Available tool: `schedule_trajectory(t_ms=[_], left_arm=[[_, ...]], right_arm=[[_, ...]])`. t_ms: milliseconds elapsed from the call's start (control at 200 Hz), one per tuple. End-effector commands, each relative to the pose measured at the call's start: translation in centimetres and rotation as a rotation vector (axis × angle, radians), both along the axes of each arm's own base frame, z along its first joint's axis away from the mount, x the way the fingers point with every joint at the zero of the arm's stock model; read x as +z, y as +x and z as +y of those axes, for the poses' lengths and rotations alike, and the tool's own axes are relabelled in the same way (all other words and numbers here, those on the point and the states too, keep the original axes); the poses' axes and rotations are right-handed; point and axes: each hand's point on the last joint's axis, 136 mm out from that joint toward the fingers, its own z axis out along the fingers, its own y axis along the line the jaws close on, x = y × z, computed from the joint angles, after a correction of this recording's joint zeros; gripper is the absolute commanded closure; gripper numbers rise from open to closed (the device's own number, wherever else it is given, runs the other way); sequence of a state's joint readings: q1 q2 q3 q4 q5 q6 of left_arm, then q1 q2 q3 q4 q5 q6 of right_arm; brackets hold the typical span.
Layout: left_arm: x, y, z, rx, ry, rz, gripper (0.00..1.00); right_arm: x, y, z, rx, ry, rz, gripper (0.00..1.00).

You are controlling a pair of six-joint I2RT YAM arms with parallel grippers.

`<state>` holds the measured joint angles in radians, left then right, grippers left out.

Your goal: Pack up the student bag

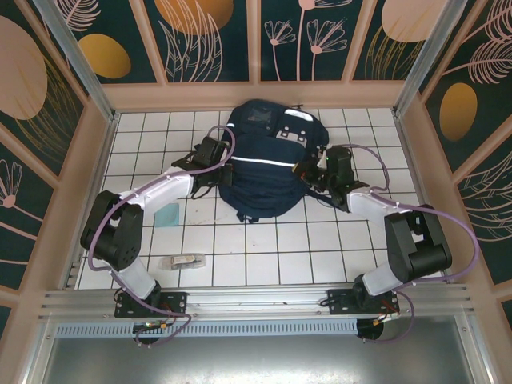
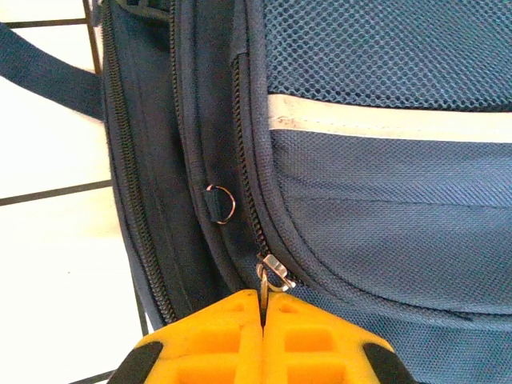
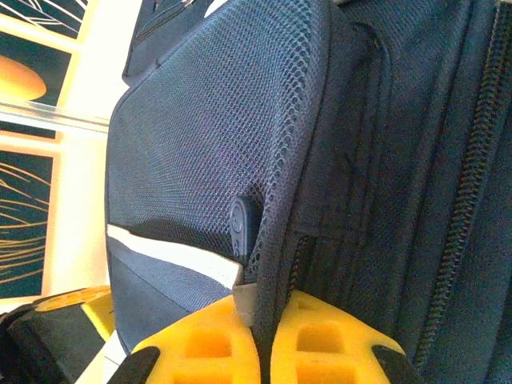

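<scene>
The student bag [image 1: 264, 168], a navy-blue backpack with white stripes, lies flat on the white tiled table at the back centre. My left gripper [image 1: 218, 158] is at the bag's left side. Its yellow jaws [image 2: 263, 300] are shut on the metal zipper pull [image 2: 276, 272] of a zip running up the bag [image 2: 384, 200]. My right gripper [image 1: 310, 170] is at the bag's right side. Its yellow jaws [image 3: 266, 308] are shut on a mesh-bound edge of the bag [image 3: 192, 136], just below a dark rubber tab [image 3: 242, 228].
A flat teal piece [image 1: 168, 214] lies on the tiles left of the bag. A small clear-wrapped item [image 1: 186, 261] rests near the front left. Wooden side walls [image 1: 88, 160] enclose the table. A small metal ring [image 2: 220, 202] hangs beside the zip.
</scene>
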<state>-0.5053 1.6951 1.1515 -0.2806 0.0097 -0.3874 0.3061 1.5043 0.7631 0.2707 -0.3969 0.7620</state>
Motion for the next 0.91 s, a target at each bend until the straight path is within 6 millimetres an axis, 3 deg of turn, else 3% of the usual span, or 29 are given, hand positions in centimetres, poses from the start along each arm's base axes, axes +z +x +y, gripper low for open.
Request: schedule_trajectory(t_ms=[0,120,230,330,390,480,585,725,901], left_arm=[[-0.5,-0.7,-0.1,-0.024,-0.011,0.035,1.00],[-0.3,-4.1,-3.4,-0.112,0.006,0.023,1.00],[-0.2,-6.8,-7.4,-0.172,-0.151,0.078,1.00],[0.2,-7.6,-10.5,-0.214,-0.238,0.095,1.00],[0.2,-7.3,-12.1,-0.237,-0.251,0.099,1.00],[-0.1,-6.6,-14.4,-0.280,-0.280,0.116,1.00],[0.5,-5.6,-16.5,-0.317,-0.312,0.110,1.00],[1.3,-4.9,-17.9,-0.350,-0.327,0.091,1.00],[1.9,-5.0,-18.2,-0.366,-0.335,0.084,1.00]], right_arm=[[2.3,3.6,-2.6,-0.063,-0.076,-0.113,1.00],[2.5,6.8,-4.1,-0.103,-0.151,-0.132,1.00],[2.4,9.8,-5.0,-0.113,-0.179,-0.110,1.00],[2.5,10.9,-5.2,-0.123,-0.183,-0.071,0.63],[2.5,10.5,-5.6,-0.148,-0.181,-0.050,0.49],[2.4,8.7,-6.4,-0.186,-0.172,-0.036,0.38],[2.7,6.1,-6.9,-0.210,-0.138,-0.026,0.35],[3.1,2.8,-5.2,-0.178,0.006,-0.022,0.34],[2.7,1.5,-2.0,-0.132,0.099,-0.014,0.35]])
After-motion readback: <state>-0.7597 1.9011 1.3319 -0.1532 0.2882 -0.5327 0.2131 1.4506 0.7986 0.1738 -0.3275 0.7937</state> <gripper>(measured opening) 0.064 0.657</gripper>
